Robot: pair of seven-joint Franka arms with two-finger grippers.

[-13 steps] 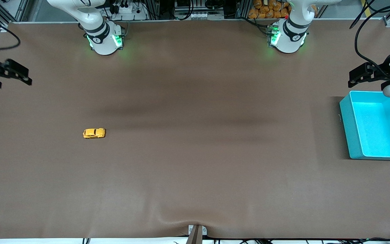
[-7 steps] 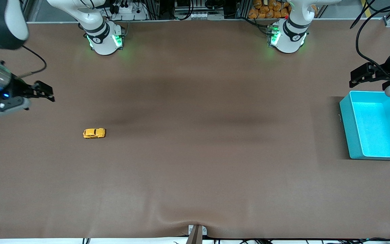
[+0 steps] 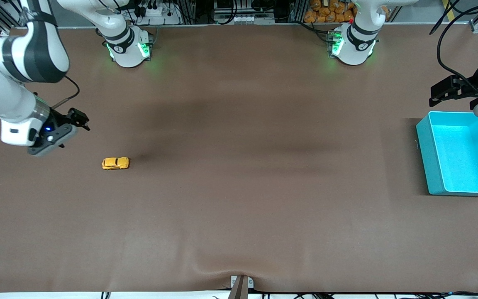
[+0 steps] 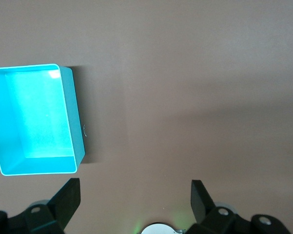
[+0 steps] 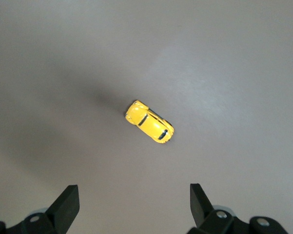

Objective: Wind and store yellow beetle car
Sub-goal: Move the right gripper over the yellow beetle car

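One small yellow beetle car [image 3: 115, 163] sits on its wheels on the brown counter [image 3: 239, 199], toward the right arm's end and well apart from everything else; from the right wrist view it [image 5: 149, 121] lies slantwise under the camera, its dark windows showing but its wheels tucked out of sight beneath the body. The right end effector [image 3: 79, 119] hangs over bare counter near the car, not touching it, its fingers [image 5: 68, 204] spread wide and empty, though only their tips show in the wrist view and in the front view they are a dark cluster hard to read. At the left arm's end stands a teal bin [image 3: 430, 153], its edge cut off by the frame in the front view; nothing can be seen inside it [image 4: 73, 122]. The left end effector [image 3: 444, 92] waits above the counter just beside the bin, partly cut off at the frame's edge, fingers [image 4: 199, 197] parted with nothing between them.
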